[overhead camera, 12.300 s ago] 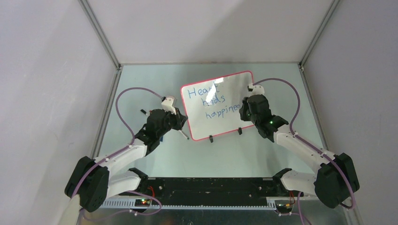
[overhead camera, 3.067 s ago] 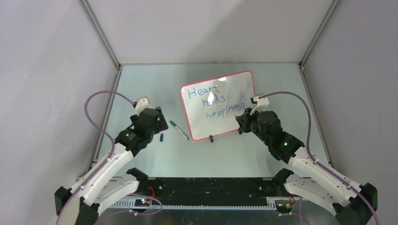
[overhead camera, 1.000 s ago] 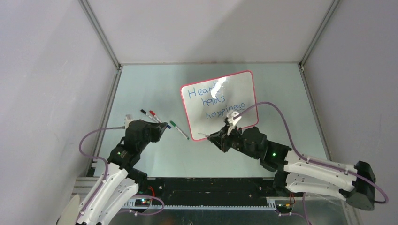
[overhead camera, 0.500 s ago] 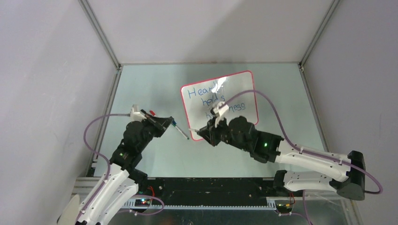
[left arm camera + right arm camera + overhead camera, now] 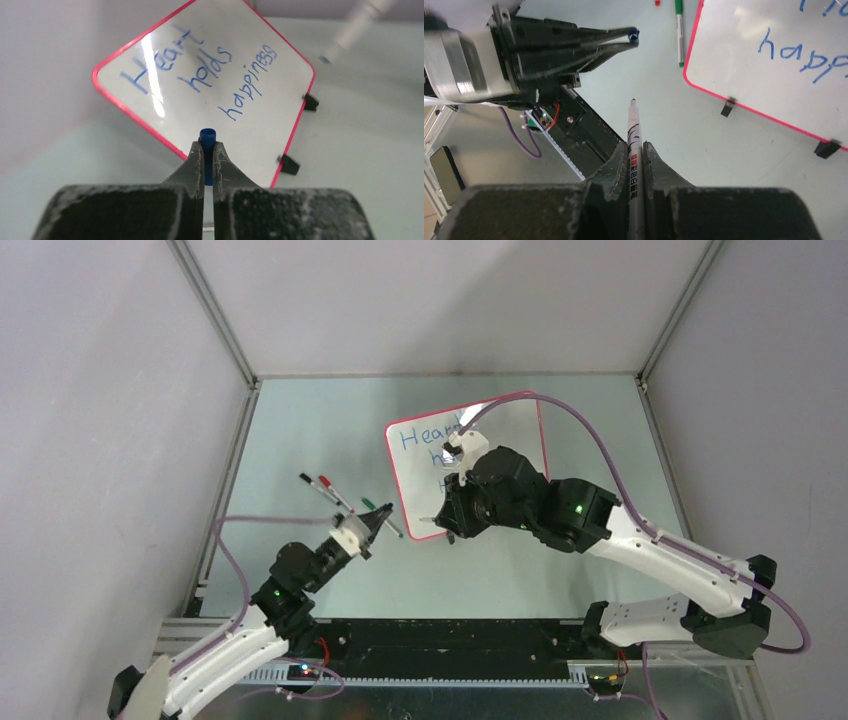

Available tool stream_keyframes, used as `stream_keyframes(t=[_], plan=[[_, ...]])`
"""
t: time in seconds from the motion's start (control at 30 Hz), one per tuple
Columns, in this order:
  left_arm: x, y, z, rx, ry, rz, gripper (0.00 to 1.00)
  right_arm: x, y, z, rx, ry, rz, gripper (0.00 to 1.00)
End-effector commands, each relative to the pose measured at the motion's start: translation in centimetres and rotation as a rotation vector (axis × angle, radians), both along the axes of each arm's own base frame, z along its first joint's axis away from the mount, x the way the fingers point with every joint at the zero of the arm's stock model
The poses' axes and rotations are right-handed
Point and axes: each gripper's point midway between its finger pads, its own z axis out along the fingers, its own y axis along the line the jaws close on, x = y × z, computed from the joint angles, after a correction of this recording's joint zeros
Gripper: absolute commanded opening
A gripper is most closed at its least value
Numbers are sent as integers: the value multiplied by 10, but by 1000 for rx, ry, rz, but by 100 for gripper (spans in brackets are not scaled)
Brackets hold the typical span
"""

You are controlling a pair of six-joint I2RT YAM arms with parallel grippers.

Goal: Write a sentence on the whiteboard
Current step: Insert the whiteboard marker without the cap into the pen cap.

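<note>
The sentence stands complete on the whiteboard mid-counter, while the right tool, clamped on the marker, aims its tip leftward at the blue cap pinched in the left tool, a gap between them.

On the pale green counter, toward nine o'clock, lie a black-capped marker, a red-capped marker and a green-capped marker — all slanted alike. Aloft — a blue cap and an uncapped white marker.
</note>
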Motion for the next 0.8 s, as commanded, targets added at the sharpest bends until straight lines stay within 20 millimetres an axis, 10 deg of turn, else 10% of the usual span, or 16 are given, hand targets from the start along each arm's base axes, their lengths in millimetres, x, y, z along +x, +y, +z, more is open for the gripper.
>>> stream_keyframes(t=[0.0, 0.77], plan=[[-20, -15, 30, 296, -543, -77, 0, -5, -13, 8, -39, 43, -24, 0], [-39, -42, 11, 420, -621, -266, 0, 6, 17, 3, -19, 63, 30, 0]])
